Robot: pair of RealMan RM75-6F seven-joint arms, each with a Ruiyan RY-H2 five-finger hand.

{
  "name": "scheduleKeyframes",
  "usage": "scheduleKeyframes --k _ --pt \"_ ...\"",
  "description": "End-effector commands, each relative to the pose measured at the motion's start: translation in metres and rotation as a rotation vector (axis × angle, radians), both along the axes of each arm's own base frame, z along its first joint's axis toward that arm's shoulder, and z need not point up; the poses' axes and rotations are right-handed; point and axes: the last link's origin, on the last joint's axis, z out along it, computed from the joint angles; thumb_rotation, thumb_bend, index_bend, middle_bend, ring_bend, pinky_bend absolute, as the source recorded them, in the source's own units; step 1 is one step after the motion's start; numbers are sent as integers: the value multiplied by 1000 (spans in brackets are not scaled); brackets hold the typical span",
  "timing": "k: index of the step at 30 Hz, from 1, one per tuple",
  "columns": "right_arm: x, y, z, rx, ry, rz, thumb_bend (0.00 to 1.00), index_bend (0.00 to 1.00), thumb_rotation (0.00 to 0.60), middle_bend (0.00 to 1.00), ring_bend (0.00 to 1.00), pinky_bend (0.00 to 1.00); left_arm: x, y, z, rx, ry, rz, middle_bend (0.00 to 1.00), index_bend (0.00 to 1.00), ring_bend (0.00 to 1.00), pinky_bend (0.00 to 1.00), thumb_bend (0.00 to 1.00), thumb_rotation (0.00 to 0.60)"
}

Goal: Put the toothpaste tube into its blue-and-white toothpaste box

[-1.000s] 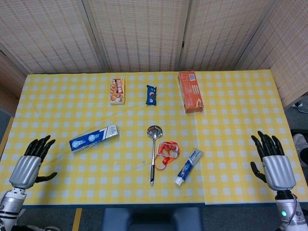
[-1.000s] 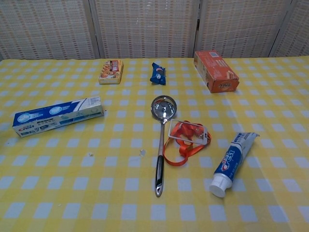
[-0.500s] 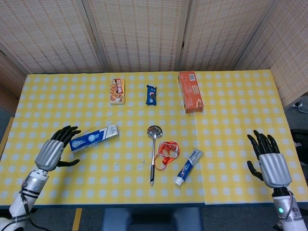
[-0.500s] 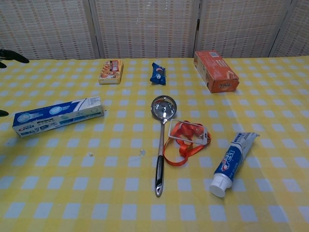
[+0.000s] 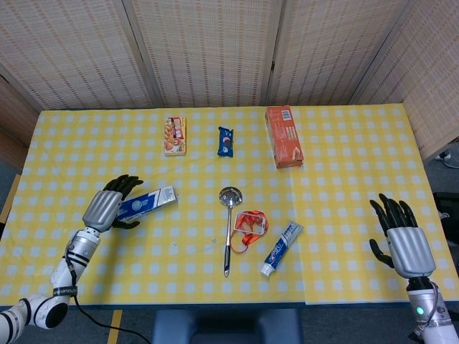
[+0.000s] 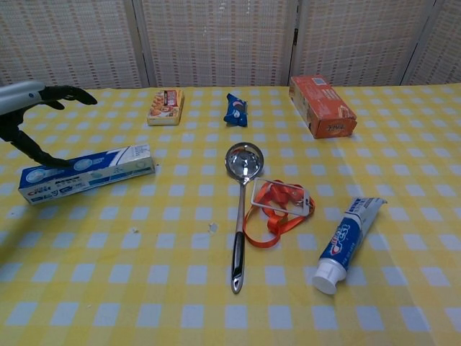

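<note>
The blue-and-white toothpaste box (image 5: pixel 148 203) (image 6: pixel 88 172) lies flat on the left side of the yellow checked table. My left hand (image 5: pixel 109 207) (image 6: pixel 32 112) hovers over the box's left end, fingers spread, holding nothing; in the chest view its thumb reaches down to the box's top edge. The toothpaste tube (image 5: pixel 281 248) (image 6: pixel 347 242) lies right of centre near the front edge, cap toward me. My right hand (image 5: pixel 401 240) is open at the table's right edge, far from the tube, and does not show in the chest view.
A steel ladle (image 5: pixel 229 228) (image 6: pixel 240 209) and an orange strap with a card (image 5: pixel 248 225) (image 6: pixel 277 208) lie between box and tube. At the back are a snack pack (image 5: pixel 174 135), a small blue packet (image 5: pixel 226 140) and an orange carton (image 5: pixel 283 135).
My left hand has moved right and forward, from the table's left edge to above the toothpaste box's left end. The right hand has barely shifted. No object has moved.
</note>
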Motion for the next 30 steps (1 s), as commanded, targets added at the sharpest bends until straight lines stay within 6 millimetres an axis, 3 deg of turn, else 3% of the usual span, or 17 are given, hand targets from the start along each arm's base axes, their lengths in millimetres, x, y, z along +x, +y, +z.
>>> scheduleKeyframes --k 1,22,30 --pt "0 0 0 0 1 -1 425 0 600 0 0 0 -6 10 -8 -12 16 29 167 198 103 154 158 600" --pt "-3 -5 -5 51 -7 -18 424 0 600 0 0 0 -42 47 -47 -150 -62 250 276 255 172 207 152 600" --pt "-2 -2 -5 71 -16 -3 424 0 600 0 0 0 -48 55 -50 -129 -73 262 399 283 265 238 151 600"
